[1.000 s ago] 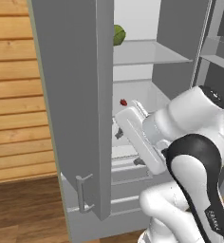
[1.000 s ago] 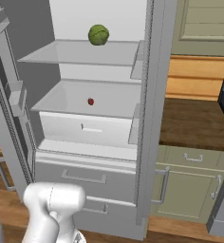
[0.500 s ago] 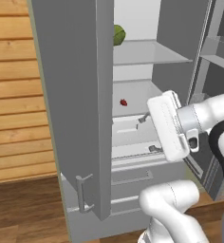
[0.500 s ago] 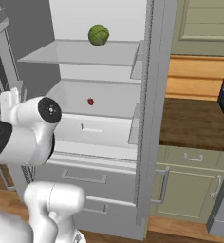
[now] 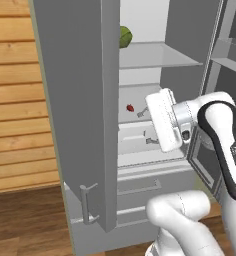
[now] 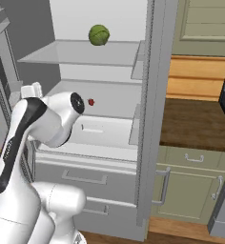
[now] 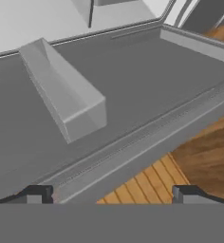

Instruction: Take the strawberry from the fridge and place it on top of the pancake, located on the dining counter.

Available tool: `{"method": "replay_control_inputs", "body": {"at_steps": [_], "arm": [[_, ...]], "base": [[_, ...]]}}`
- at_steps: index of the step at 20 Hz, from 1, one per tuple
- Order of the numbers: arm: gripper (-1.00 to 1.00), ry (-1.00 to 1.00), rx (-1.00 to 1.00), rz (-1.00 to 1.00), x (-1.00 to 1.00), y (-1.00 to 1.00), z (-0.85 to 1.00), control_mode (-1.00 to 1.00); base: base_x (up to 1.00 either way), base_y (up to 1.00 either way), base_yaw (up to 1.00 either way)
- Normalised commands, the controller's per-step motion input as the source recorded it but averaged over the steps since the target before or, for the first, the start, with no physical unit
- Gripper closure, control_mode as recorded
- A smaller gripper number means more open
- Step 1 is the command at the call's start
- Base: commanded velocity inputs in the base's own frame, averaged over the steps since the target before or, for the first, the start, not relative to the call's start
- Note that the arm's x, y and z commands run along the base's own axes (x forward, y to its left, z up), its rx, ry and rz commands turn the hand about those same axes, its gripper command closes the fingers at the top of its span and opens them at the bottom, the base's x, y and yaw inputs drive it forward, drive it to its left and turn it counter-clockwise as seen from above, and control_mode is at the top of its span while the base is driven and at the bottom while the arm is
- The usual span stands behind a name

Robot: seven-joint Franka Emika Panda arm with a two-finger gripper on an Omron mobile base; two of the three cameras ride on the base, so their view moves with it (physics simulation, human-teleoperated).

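Note:
The fridge [image 5: 80, 125] stands open, its left door [image 5: 72, 100] swung toward me. The strawberry [image 5: 130, 107], a tiny red berry, lies on the white middle shelf and shows again as the strawberry [image 6: 91, 101] just right of my arm. My gripper [image 5: 145, 126] hangs in front of that shelf, slightly right of and below the berry, apart from it. It is open and holds nothing. In the hand view the gripper [image 7: 111, 193] has its fingertips [image 7: 35, 193] far apart and faces the door's grey inner side. The pancake and the dining counter are out of view.
A round green leafy ball [image 6: 98, 35] sits on the upper shelf. A drawer front [image 6: 102, 131] and lower drawers [image 6: 86, 178] lie below the berry. A door bin [image 7: 64, 90] juts from the left door. A brown countertop [image 6: 195, 124] over pale green cabinets lies to the right.
My arm has unfolded and swung up in front of the fridge opening. The hand now points left at shelf height. The jaws stayed open and the strawberry has not moved.

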Motion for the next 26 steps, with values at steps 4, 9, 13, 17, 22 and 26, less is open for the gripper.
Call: {"method": "replay_control_inputs", "body": {"at_steps": [4,9,13,17,22,26], "arm": [[-1.0,-0.04,0.01,0.04,1.0,0.0,-0.12,-1.0],[-1.0,-0.01,0.02,-0.02,0.88,0.33,-0.31,-1.0],[-1.0,-0.01,0.0,-0.02,0.42,0.75,-0.19,-1.0],[-1.0,-0.02,0.0,0.0,0.22,0.67,-0.09,-1.0],[-1.0,-0.01,0.0,0.0,0.09,0.51,-0.03,-1.0],[-1.0,0.0,0.0,0.0,0.0,0.59,-0.08,-1.0]], "base": [[0.0,0.0,0.0],[0.0,0.0,0.0],[0.0,0.0,0.0],[0.0,0.0,0.0],[0.0,0.0,0.0],[0.0,0.0,0.0]]}}
